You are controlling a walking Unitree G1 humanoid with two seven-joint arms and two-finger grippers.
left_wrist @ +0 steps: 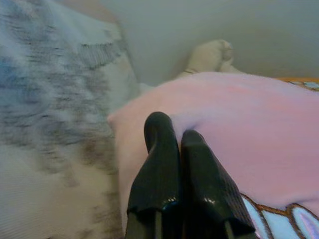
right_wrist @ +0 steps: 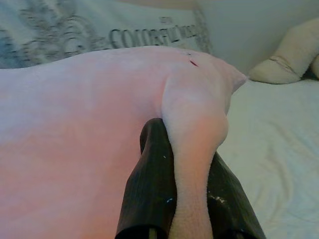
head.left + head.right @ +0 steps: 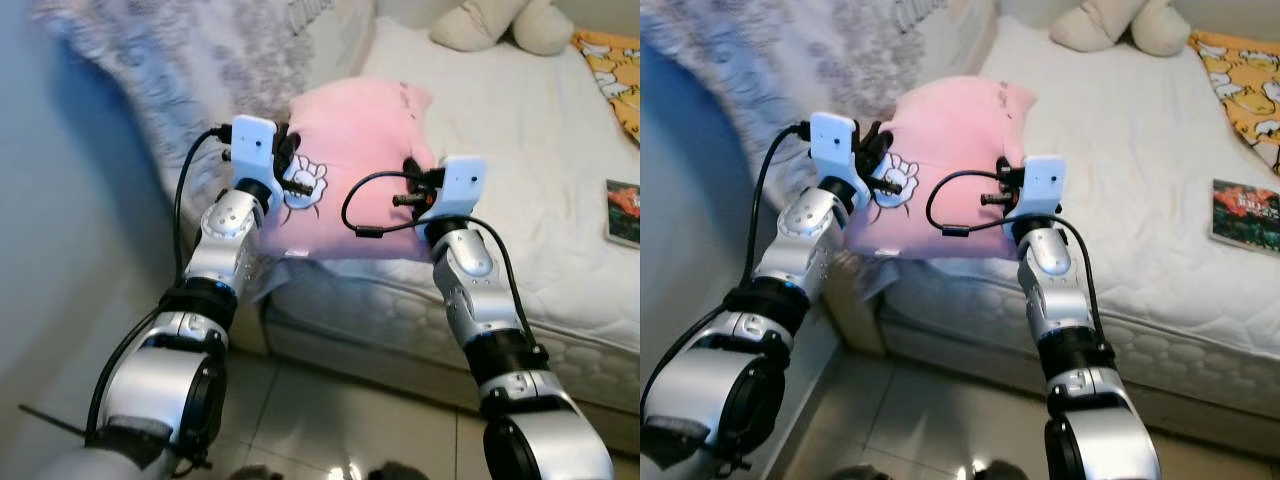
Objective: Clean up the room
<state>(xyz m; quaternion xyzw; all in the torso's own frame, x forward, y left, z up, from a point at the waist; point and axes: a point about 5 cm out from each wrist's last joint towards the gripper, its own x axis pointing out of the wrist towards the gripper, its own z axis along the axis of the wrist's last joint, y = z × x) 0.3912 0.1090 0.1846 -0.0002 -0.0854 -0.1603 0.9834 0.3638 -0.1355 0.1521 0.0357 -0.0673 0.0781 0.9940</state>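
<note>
You have pink pillow at bed's near corner, overhanging mattress edge, held between both arms. Grey patterned blanket crowds its left side; open white sheet to right, book well apart near far right edge. Tiled floor below.

Right wrist view: right gripper pinching fold of pillow between fingers. Left wrist view: left gripper fingers pressed together, lying against pillow's edge beside blanket; you cannot tell whether fabric is caught.
</note>
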